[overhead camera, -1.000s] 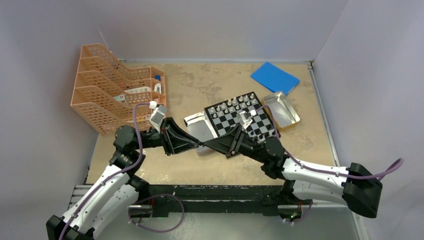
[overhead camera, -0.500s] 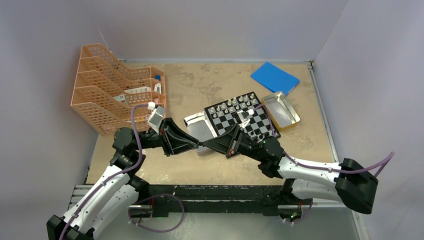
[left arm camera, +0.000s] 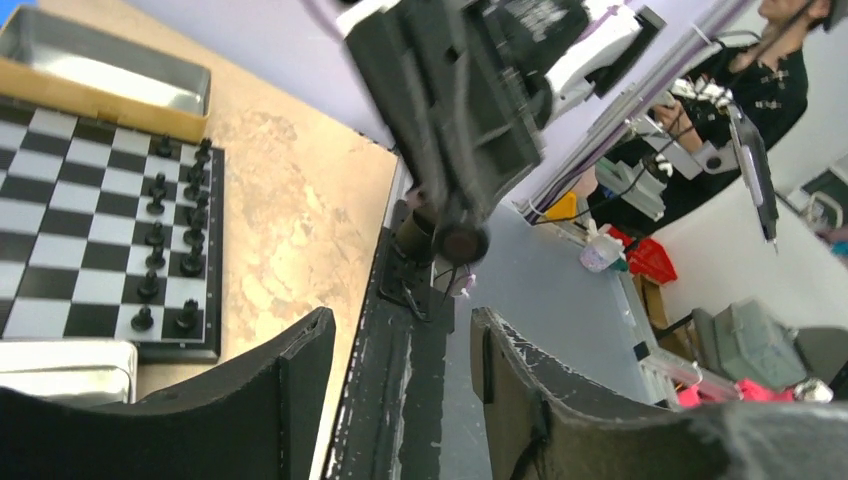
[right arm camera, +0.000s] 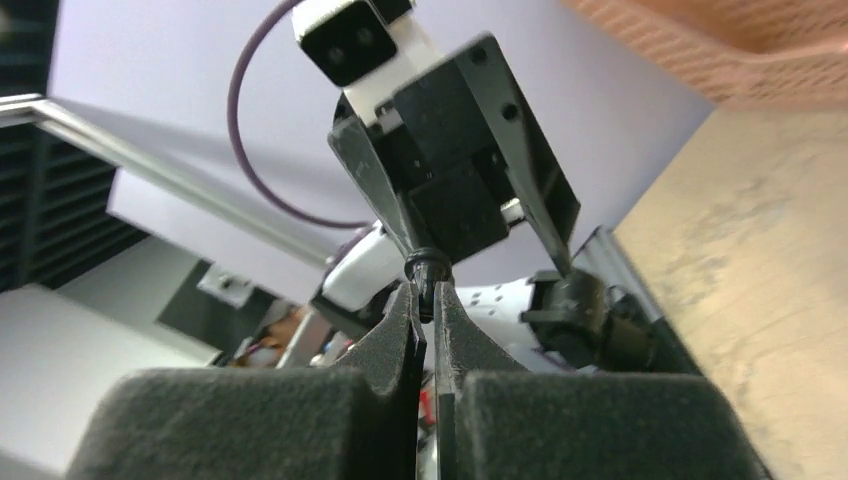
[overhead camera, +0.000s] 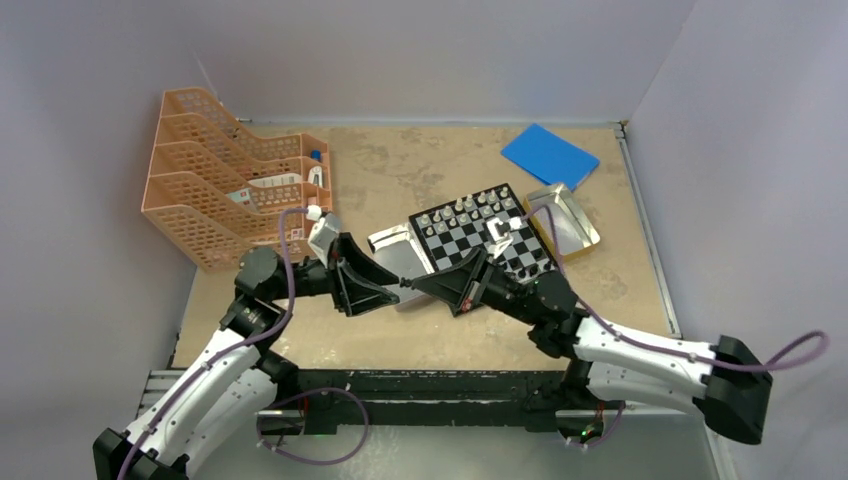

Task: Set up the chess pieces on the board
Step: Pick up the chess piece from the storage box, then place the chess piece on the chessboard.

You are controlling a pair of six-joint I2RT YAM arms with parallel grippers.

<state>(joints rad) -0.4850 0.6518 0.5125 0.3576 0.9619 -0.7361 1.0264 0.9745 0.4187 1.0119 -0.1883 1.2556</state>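
Observation:
The board (overhead camera: 470,243) lies mid-table, with white chess pieces (overhead camera: 465,207) along its far side and black chess pieces (left arm camera: 160,250) along its near edge (left arm camera: 90,230). In front of its near-left corner my two grippers meet tip to tip above the table. The right gripper (right arm camera: 425,292) is shut on one small black chess piece (right arm camera: 424,268), which sticks out past its fingertips. My left gripper (left arm camera: 400,345) faces it with its fingers apart and nothing between them. The top view shows the left gripper (overhead camera: 392,288) and the right gripper (overhead camera: 420,285) almost touching.
One silver tin (overhead camera: 398,252) sits against the board's left side under the grippers, and another (overhead camera: 565,220) stands to its right. A blue pad (overhead camera: 549,155) lies at the back right. An orange tiered rack (overhead camera: 225,185) stands at the back left.
The right gripper has closed on the black piece at the meeting point. The left gripper, shut before, has opened. The left arm's wrist has shifted slightly to the right.

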